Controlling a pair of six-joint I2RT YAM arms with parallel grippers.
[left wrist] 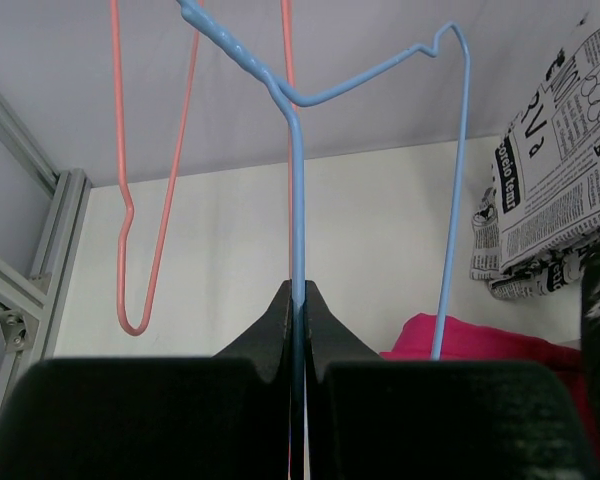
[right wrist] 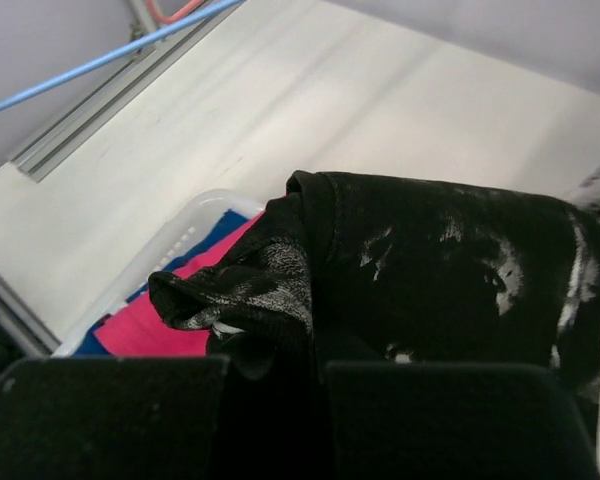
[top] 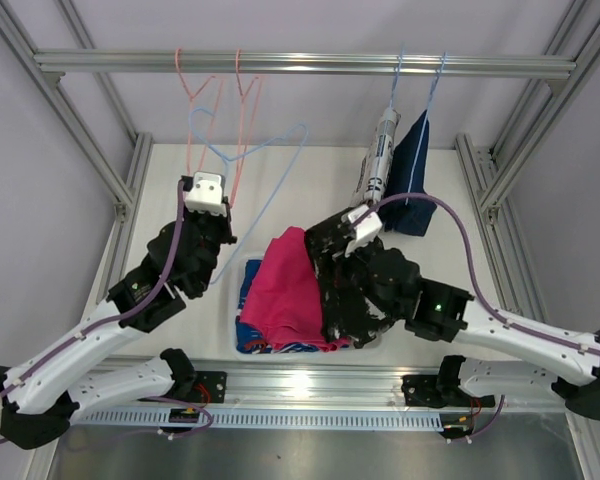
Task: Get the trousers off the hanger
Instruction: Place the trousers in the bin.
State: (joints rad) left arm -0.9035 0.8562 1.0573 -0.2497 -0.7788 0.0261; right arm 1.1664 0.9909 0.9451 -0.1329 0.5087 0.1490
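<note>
At the near side of the white table (top: 310, 195) stood a clear plastic bin (top: 246, 268), and in it lay the plain pink trousers (top: 285, 285) on top of the blue trousers with red-white pattern (top: 255, 337). Just right of the bin, the right gripper (right wrist: 277, 366) was closed on the black trousers with white pattern (right wrist: 430, 270), and this cloth hung bunched over the right edge of the bin, touching the pink pair. Further away on the left, the left gripper (left wrist: 297, 296) was closed on the wire of an empty blue hanger (left wrist: 297, 200), held upright between its fingers. Two empty red hangers (left wrist: 125, 200) hung beside it from the metal rail (top: 310, 65) at the far side. On the right part of this rail, the white trousers with black print (top: 378, 160) and the dark blue denim trousers (top: 412, 180) hung side by side on blue hangers.
</note>
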